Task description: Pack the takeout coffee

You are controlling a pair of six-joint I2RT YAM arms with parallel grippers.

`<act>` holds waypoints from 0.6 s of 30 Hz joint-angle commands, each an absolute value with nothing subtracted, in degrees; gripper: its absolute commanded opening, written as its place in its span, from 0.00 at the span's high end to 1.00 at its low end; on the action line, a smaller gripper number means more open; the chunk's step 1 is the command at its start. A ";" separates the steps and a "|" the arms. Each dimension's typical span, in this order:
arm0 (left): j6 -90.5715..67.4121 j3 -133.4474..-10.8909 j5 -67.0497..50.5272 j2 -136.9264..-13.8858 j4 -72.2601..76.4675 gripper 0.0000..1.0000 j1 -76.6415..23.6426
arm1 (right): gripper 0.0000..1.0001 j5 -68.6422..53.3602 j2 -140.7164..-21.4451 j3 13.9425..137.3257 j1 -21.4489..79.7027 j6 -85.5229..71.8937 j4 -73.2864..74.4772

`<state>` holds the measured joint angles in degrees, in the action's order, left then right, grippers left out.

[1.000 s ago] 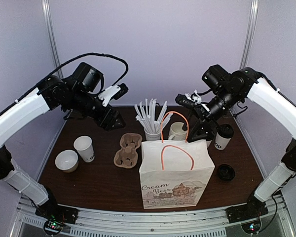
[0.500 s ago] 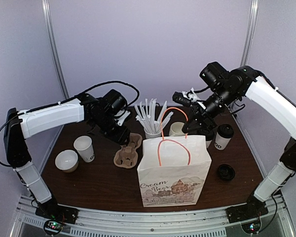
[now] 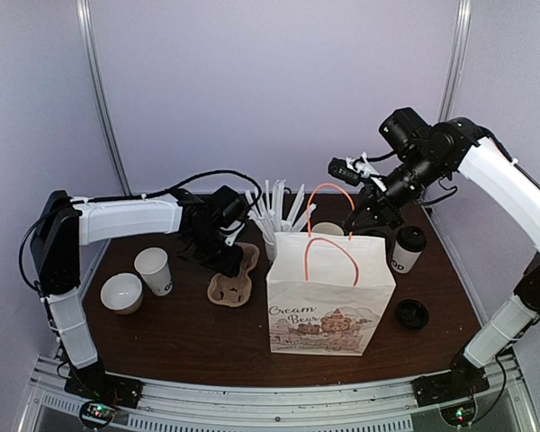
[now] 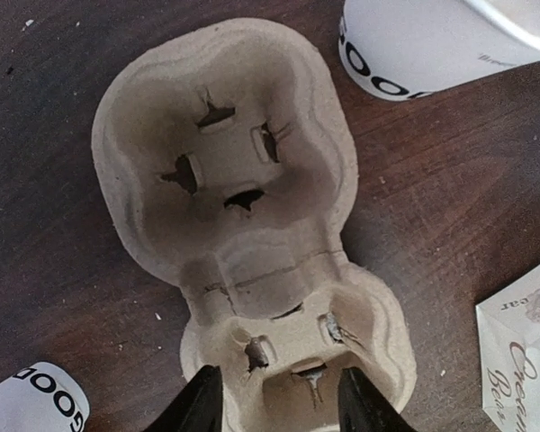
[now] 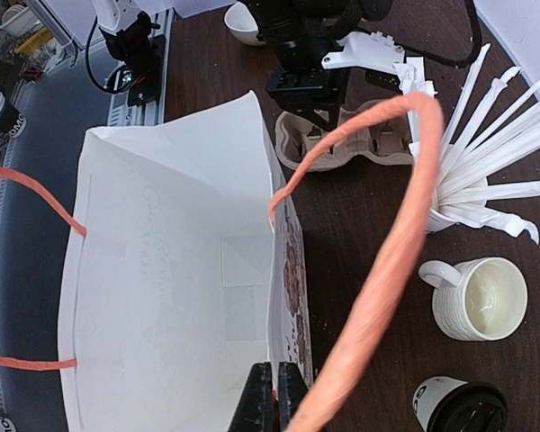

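Observation:
Two takeout coffee cups (image 3: 407,249) (image 5: 463,409), white with black lids, stand at the right behind the paper bag (image 3: 331,297) (image 5: 162,270). A third white cup (image 3: 154,270) (image 4: 31,400) stands lidless at the left. A loose black lid (image 3: 412,313) lies to the right of the bag. My right gripper (image 3: 360,229) (image 5: 276,396) is shut on the bag's back rim, and the bag's mouth gapes wide. My left gripper (image 3: 220,265) (image 4: 277,405) hangs low over the near end of the cardboard cup carrier (image 3: 232,274) (image 4: 243,225), its jaws apart on either side of that pocket.
A cup bristling with white sticks (image 3: 277,225) (image 5: 486,153) (image 4: 414,45) stands behind the carrier. A cream mug (image 3: 328,231) (image 5: 481,297) sits behind the bag. A white bowl (image 3: 121,292) is at the far left. The bag's orange handle (image 5: 387,252) arches beside my right wrist.
My left arm swung down onto the carrier while its jaws narrowed. My right gripper shut on the bag's rim and drew the bag a little to the right.

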<state>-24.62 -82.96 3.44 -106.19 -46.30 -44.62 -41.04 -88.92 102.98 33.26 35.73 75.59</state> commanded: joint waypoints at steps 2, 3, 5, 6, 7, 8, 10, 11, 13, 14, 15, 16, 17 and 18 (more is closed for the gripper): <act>-28.10 -83.86 4.38 -108.56 -43.16 0.55 -43.96 | 1.00 -40.81 -87.46 102.21 33.05 35.51 74.84; -28.39 -83.91 4.17 -109.00 -42.57 0.55 -43.90 | 1.00 -40.91 -87.51 102.22 33.05 35.43 74.88; -28.86 -84.60 4.28 -109.93 -42.21 0.55 -43.81 | 1.00 -40.96 -87.44 102.38 33.05 35.38 74.81; -28.95 -85.08 4.57 -110.54 -42.34 0.55 -43.79 | 1.00 -40.98 -87.42 102.35 33.05 35.34 74.85; -29.06 -85.58 4.90 -111.07 -42.57 0.55 -43.78 | 1.00 -41.04 -87.37 102.27 33.05 35.33 74.92; -29.17 -86.01 5.25 -111.58 -42.76 0.54 -43.73 | 1.00 -41.11 -87.29 102.15 33.05 35.33 74.93; -29.53 -86.65 5.63 -112.46 -42.94 0.54 -43.63 | 1.00 -41.15 -87.07 101.81 33.05 35.38 74.83; -29.79 -86.97 5.96 -112.77 -43.07 0.54 -43.59 | 1.00 -41.16 -86.97 101.59 33.05 35.41 74.73; -30.41 -87.66 6.58 -113.33 -43.11 0.54 -43.51 | 1.00 -41.22 -86.84 101.18 33.05 35.38 74.56; -30.75 -87.94 7.02 -113.64 -43.03 0.54 -43.43 | 1.00 -41.30 -86.84 101.02 33.06 35.34 74.44; -31.00 -88.20 7.44 -113.85 -43.03 0.54 -43.42 | 1.00 -41.45 -86.91 100.87 33.05 35.33 74.32; -31.29 -88.41 7.94 -114.12 -43.22 0.54 -43.34 | 1.00 -41.62 -86.92 100.75 33.05 35.33 74.23; -31.51 -88.68 8.29 -114.38 -43.36 0.54 -43.25 | 1.00 -41.81 -86.90 100.59 33.05 35.33 74.19; -31.61 -88.84 8.41 -114.69 -43.37 0.54 -43.20 | 1.00 -41.91 -86.84 100.51 33.05 35.33 74.11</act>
<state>-29.78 -86.52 6.00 -113.43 -44.60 -43.92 -41.12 -88.40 101.56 33.23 35.73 75.09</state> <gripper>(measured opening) 0.459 0.006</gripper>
